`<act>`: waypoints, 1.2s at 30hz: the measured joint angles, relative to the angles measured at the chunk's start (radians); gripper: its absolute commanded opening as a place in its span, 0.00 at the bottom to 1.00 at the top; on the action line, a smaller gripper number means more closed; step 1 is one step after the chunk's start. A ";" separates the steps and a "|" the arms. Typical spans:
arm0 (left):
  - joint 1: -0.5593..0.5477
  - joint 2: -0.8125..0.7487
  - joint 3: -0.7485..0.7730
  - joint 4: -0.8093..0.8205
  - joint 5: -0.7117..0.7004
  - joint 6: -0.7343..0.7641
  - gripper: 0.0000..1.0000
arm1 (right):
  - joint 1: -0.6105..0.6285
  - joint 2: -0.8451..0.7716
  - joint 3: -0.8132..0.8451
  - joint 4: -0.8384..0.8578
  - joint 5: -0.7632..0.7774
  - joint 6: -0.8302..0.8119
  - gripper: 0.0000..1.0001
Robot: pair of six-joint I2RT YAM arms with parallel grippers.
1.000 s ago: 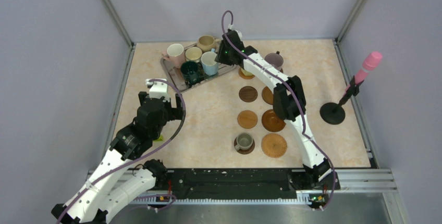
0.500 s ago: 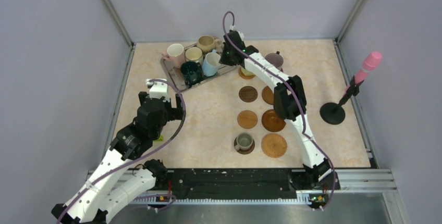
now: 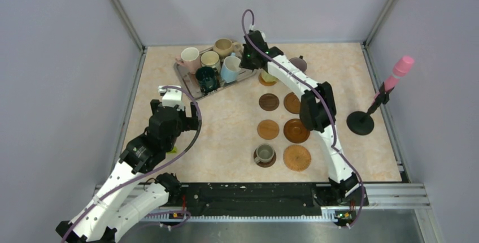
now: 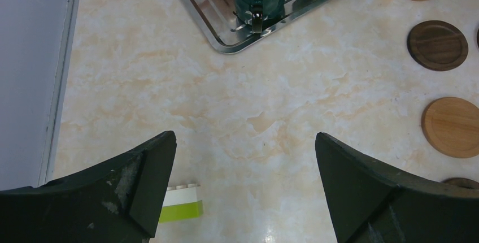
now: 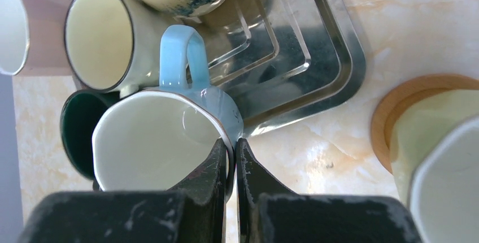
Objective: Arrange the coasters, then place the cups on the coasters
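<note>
Pale grey walls (image 3: 56, 85) close in on three sides of a bench (image 3: 226, 124) topped in beige, marble-patterned sheet. A metal rail (image 3: 390, 193) runs along its near edge, where both arms are bolted.

The right arm (image 3: 316, 107) stretches to the far side. There the right hand (image 5: 231, 147) is pinched shut on the rim of the light blue cup (image 5: 164, 135), one finger inside and one outside. That cup is at the right end of the silver tray (image 3: 186, 82), far left of centre. I cannot tell whether it is lifted clear. The left arm (image 3: 141, 152) is bent over the near left, its left hand (image 4: 244, 135) spread wide above bare bench, holding nothing.

A black round stand with a pink-tipped stick (image 3: 360, 122) stands at the right.

Four more cups are on the tray: pinkish-white (image 3: 190, 59), cream (image 3: 210, 59), tan (image 3: 223, 46) and dark teal (image 3: 205, 77). The yellow-green cup (image 3: 269, 76) sits on a coaster just right of the tray. The mauve cup (image 3: 297, 64) is half hidden behind the arm. The small grey-olive cup (image 3: 264, 153) sits on a dark coaster near the front.

The coasters (image 3: 268, 129) lie in two columns mid-bench, five of them bare.

A small white and green block (image 4: 181, 206) lies under the left hand.
</note>
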 measured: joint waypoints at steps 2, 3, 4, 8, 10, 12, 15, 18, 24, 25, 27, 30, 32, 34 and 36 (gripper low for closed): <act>0.000 0.001 0.000 0.000 0.000 0.000 0.99 | 0.000 -0.040 -0.026 -0.011 -0.002 -0.014 0.00; 0.000 0.001 0.000 0.000 0.000 0.000 0.99 | -0.001 -0.061 -0.037 -0.019 -0.004 -0.023 0.00; 0.000 0.001 0.000 0.000 0.000 0.000 0.99 | -0.001 -0.089 -0.053 -0.025 -0.005 -0.035 0.00; 0.000 0.004 0.000 0.000 0.000 0.000 0.99 | -0.001 -0.217 -0.127 -0.031 -0.006 -0.068 0.00; 0.000 0.005 0.000 0.000 0.000 0.000 0.99 | -0.002 -0.296 -0.175 -0.030 -0.002 -0.078 0.00; 0.000 0.005 0.000 0.000 0.000 0.000 0.99 | -0.005 -0.377 -0.225 -0.031 0.005 -0.086 0.00; 0.000 0.010 0.000 0.000 0.001 0.000 0.99 | -0.012 -0.494 -0.302 -0.035 0.031 -0.091 0.00; 0.000 0.012 0.000 0.000 0.001 0.000 0.99 | -0.023 -0.606 -0.388 -0.051 0.092 -0.089 0.00; 0.000 0.021 0.000 0.000 0.001 -0.002 0.99 | -0.050 -0.780 -0.584 -0.090 0.229 -0.050 0.00; 0.000 0.022 0.000 0.000 0.002 -0.002 0.99 | -0.054 -0.800 -0.608 -0.097 0.248 -0.041 0.00; 0.000 0.025 0.000 0.000 0.002 -0.002 0.99 | -0.057 -0.843 -0.666 -0.113 0.296 -0.013 0.00; 0.000 0.027 0.000 0.000 0.003 -0.002 0.99 | -0.060 -0.900 -0.734 -0.138 0.365 0.035 0.00; 0.000 0.027 0.000 0.000 0.003 -0.002 0.99 | -0.060 -0.940 -0.773 -0.154 0.415 0.072 0.00; 0.000 0.027 0.000 0.000 0.003 -0.002 0.99 | -0.062 -0.977 -0.797 -0.183 0.468 0.116 0.00; 0.000 0.027 0.000 0.000 0.003 -0.002 0.99 | -0.066 -0.997 -0.804 -0.206 0.511 0.156 0.00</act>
